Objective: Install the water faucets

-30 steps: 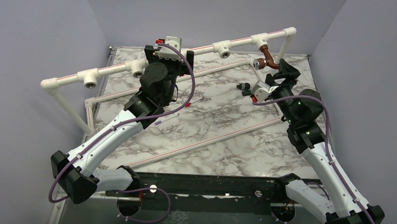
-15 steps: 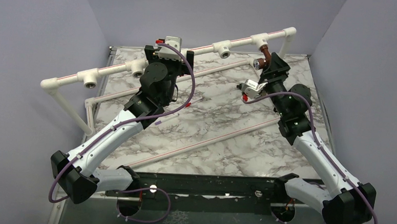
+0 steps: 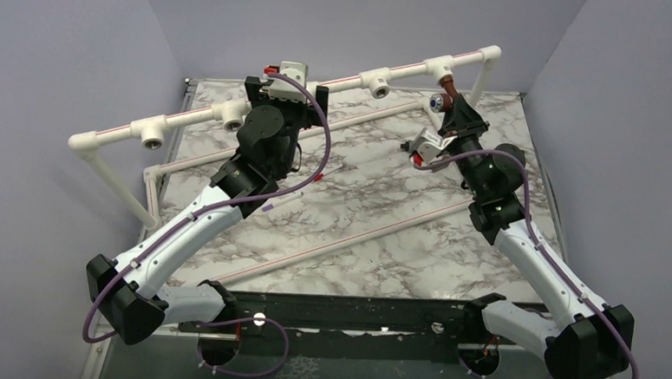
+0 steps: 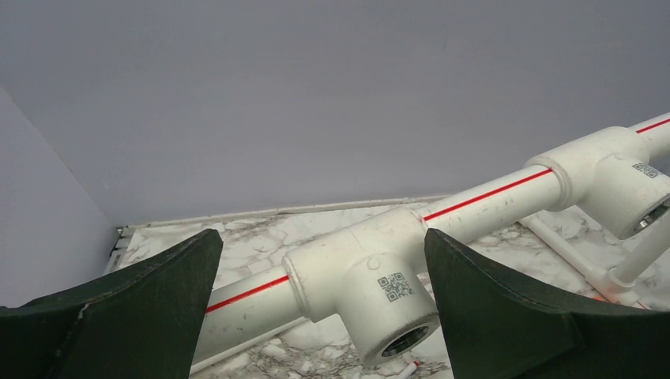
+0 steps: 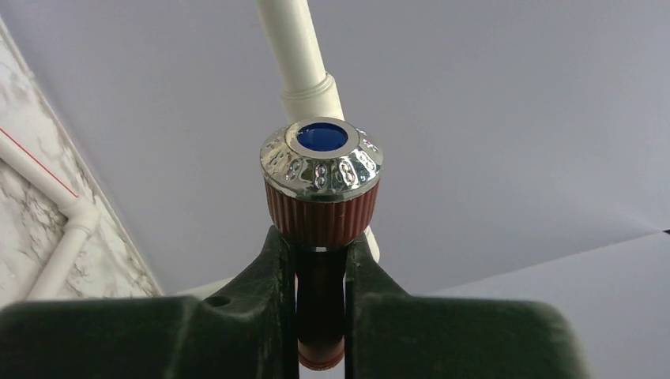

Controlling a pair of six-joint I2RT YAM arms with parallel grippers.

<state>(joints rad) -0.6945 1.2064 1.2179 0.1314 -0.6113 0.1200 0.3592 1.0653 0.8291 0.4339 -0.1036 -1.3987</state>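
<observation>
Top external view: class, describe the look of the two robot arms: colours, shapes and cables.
The left arm and right arm have white links, black joints and a looping purple cable. The left end effector and right end effector have dark wedge-shaped fingers.

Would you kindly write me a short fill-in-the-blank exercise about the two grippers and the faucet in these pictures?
1. The right gripper is ____ on the faucet.
2. The faucet's silvery end has a ____ centre.
3. The left gripper is ____, with a white tee fitting seen between its fingers.
Missing words: shut, blue, open.
</observation>
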